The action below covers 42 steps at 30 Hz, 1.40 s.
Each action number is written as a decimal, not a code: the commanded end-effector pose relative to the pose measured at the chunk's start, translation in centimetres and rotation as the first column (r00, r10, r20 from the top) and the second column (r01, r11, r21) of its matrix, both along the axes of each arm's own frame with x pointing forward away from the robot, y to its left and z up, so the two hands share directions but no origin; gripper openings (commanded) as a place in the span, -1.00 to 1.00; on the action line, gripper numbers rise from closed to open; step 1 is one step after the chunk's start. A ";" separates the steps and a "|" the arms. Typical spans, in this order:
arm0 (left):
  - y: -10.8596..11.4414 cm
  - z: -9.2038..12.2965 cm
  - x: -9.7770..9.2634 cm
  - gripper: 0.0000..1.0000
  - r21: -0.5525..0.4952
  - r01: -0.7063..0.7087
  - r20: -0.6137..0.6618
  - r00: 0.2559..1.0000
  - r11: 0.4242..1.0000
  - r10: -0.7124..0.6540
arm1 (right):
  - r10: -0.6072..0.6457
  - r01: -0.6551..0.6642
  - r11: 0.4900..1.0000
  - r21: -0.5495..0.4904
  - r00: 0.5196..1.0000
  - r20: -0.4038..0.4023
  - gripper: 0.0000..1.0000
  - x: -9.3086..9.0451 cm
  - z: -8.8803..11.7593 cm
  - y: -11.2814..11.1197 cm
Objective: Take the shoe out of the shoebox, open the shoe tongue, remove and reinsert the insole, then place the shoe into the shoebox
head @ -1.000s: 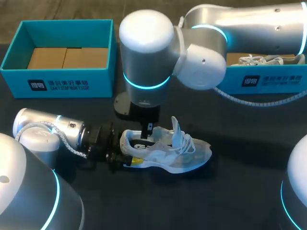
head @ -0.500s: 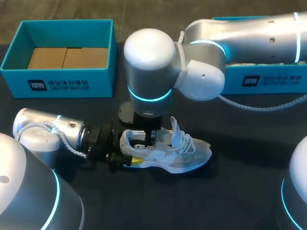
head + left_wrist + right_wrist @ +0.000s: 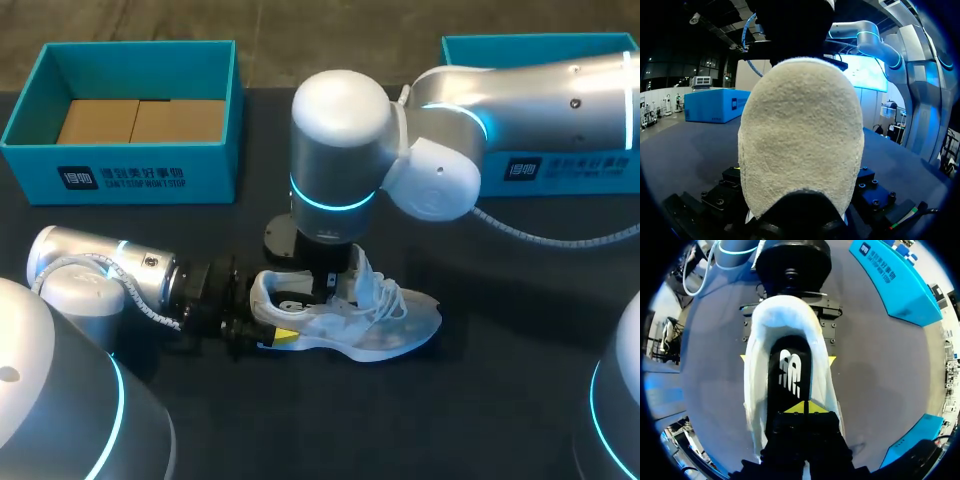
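On the table point(image 3: 500, 420), apart from the shoebox point(image 3: 120, 165), clamping the heel of the shoe point(image 3: 372, 325) in the left gripper point(image 3: 268, 328), with the right gripper point(image 3: 805, 408) down inside the opening, tips together on the insole point(image 3: 789, 367). Seemingly at insole removal; next, pinching its edge and lifting cleanly

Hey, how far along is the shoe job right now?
Done: the shoe is out on the table, tongue lifted. In hand: the left gripper clamps the heel while the right gripper, tips closed, is down on the black insole, which lies flat inside. Left: pull it out, put it back, then return the shoe to a shoebox.
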<state>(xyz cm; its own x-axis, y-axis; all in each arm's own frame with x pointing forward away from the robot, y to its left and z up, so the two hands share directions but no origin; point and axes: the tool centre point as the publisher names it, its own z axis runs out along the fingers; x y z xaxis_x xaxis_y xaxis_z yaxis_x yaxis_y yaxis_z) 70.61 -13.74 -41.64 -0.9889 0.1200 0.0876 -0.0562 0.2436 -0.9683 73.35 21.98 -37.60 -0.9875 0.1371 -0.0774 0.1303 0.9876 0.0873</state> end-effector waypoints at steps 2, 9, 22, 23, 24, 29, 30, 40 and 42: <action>0.0 -0.3 0.0 -1.00 0.003 0.001 -0.001 1.000 1.000 -0.001 | -0.010 0.010 1.000 0.007 1.000 -0.006 -1.00 -0.4 -1.1 -0.2; 0.0 -0.3 0.0 -1.00 0.003 0.001 -0.001 1.000 1.000 -0.001 | -0.038 0.038 0.999 -0.008 0.999 -0.006 -1.00 -1.2 -1.0 -1.0; 0.0 -0.3 0.0 -1.00 0.003 0.001 -0.001 1.000 1.000 -0.001 | -0.045 0.044 0.999 -0.022 0.999 -0.029 -0.56 -1.3 -1.8 -1.1; 0.0 -0.3 0.0 -1.00 0.003 0.001 -0.001 1.000 1.000 -0.001 | -0.045 0.045 0.999 -0.023 0.998 -0.032 -0.55 -1.4 -1.9 -1.1; 0.0 -0.3 0.0 -1.00 0.003 0.001 -0.001 1.000 1.000 -0.001 | -0.047 0.046 0.999 -0.025 0.998 -0.039 -0.54 -1.5 -2.1 -1.1; 0.0 -0.3 0.0 -1.00 0.003 0.001 -0.001 1.000 1.000 -0.001 | -0.062 0.060 0.998 -0.037 0.996 -0.066 -0.39 -1.6 -3.0 -1.3; 0.0 -0.3 0.0 -1.00 0.003 0.001 -0.001 1.000 1.000 -0.001 | -0.071 0.069 0.997 -0.025 0.995 -0.065 -0.25 -1.7 -3.1 -1.4; 0.0 -0.3 0.0 -1.00 0.003 0.001 -0.001 1.000 1.000 -0.001 | -0.098 0.098 0.995 -0.013 0.993 -0.064 -0.25 -2.0 -4.3 -2.2; 0.0 -0.3 0.0 -1.00 0.003 0.001 -0.001 1.000 1.000 -0.001 | -0.091 0.090 0.996 -0.012 0.991 -0.094 -0.20 -2.1 -4.9 -2.0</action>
<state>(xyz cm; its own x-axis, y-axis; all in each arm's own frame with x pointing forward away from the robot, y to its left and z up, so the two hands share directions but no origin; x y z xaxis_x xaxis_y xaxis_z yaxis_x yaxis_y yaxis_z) 70.61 -13.75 -41.68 -0.9889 0.1202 0.0875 -0.0560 0.2440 -0.9682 71.19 20.08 -40.72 -0.9727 0.2317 -0.0110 0.2307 0.9713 0.0585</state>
